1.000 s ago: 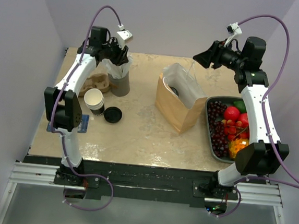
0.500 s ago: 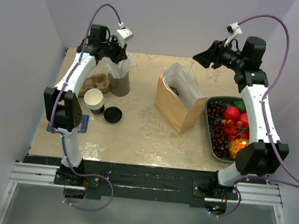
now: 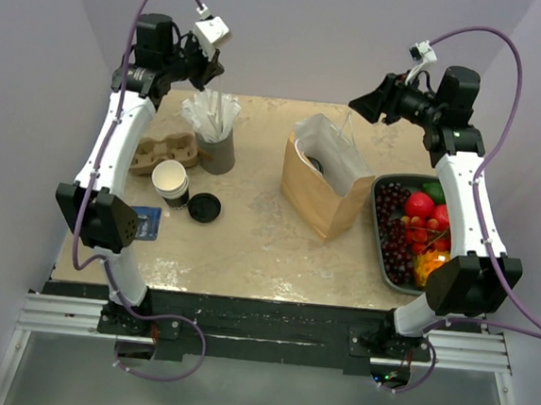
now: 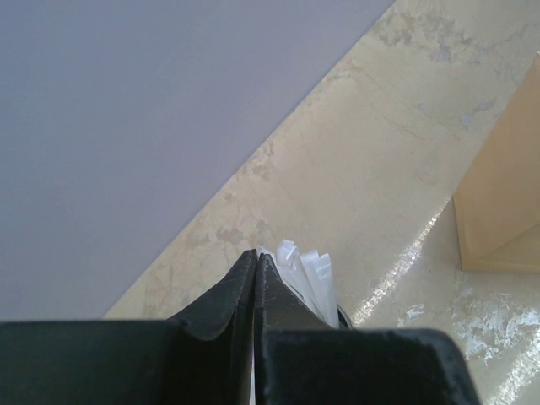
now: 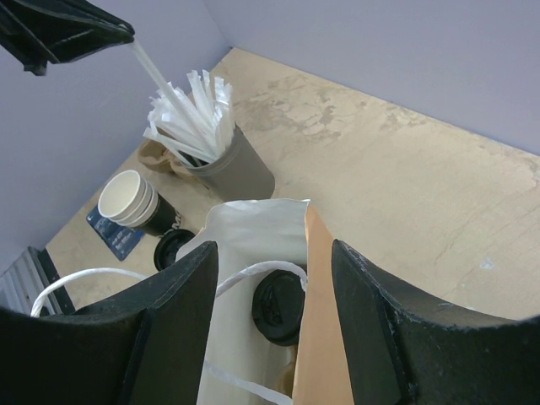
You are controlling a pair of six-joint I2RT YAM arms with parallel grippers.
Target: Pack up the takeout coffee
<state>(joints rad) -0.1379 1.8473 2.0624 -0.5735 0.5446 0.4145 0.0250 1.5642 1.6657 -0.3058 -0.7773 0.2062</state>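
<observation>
Inside the paper bag [image 3: 323, 202] we've got the takeout coffee [image 5: 278, 305], black lid up. The right claw [image 5: 272, 253] hangs over the bag's mouth, spread wide, gripping nothing. Farther off, left of the bag, the left claw [image 4: 256, 257] is pinched tight on a wrapped straw [image 5: 150, 66] above the straw holder [image 3: 216, 150].

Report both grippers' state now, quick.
Left gripper: closed, pinching one white wrapped straw above the holder.
Right gripper: open, holding nothing, over the paper bag.
</observation>
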